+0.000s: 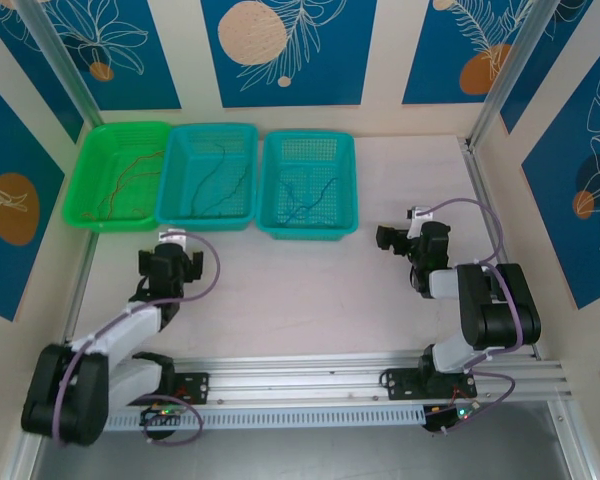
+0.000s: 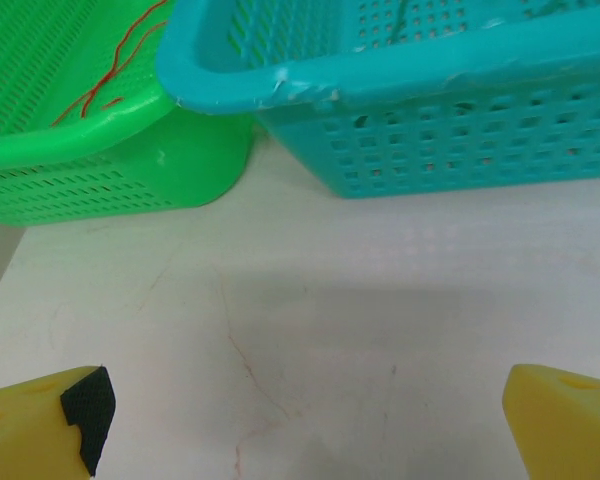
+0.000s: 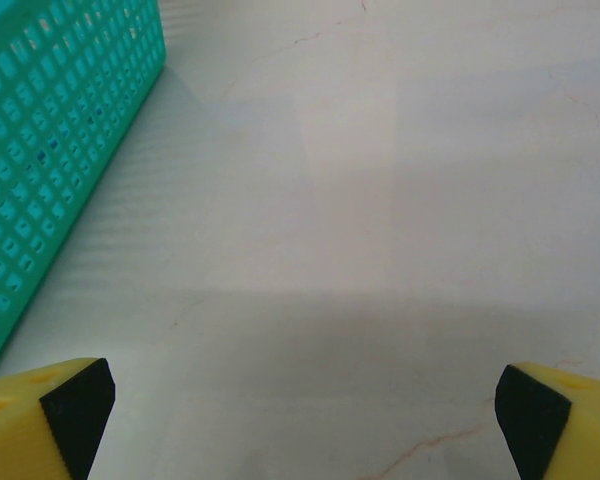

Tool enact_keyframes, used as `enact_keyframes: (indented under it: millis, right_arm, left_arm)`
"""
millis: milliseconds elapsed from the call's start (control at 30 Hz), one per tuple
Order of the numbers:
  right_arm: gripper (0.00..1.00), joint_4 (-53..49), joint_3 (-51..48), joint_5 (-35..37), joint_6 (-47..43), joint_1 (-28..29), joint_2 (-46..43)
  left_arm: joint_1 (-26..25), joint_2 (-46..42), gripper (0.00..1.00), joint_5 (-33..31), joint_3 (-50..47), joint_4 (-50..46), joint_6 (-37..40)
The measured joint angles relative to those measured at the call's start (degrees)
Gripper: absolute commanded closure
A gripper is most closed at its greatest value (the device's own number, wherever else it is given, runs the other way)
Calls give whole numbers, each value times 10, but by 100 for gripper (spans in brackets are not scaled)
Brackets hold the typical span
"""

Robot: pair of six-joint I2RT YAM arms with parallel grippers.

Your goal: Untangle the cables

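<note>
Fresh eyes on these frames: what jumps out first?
Three mesh baskets stand in a row at the far edge of the table: a green basket left, a turquoise basket middle and a teal basket right. They hold a thin red cable, green cable and blue cable, in that order. Nearer, the left pincer and right pincer hang open over bare tabletop, holding nothing.

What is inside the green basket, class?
A thin red wire winds loosely across the mesh floor of the green basket, alone and untangled. In the left wrist view part of the wire shows above the basket's near rim.
</note>
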Motion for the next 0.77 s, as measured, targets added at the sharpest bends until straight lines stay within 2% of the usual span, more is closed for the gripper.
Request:
enact_keyframes:
  millis: [267, 367, 500, 767]
  right_arm:
    - [1, 2, 0, -5, -2, 0, 0]
    - [1, 2, 0, -5, -2, 0, 0]
    - [1, 2, 0, -6, -2, 0, 0]
    - [1, 2, 0, -17, -2, -1, 0]
  left_arm:
    - [60, 228, 0, 127, 31, 235, -4]
    - [65, 240, 0, 168, 14, 281, -5]
    - [75, 240, 0, 188, 16, 307, -9]
    - [76, 240, 0, 220, 24, 308, -10]
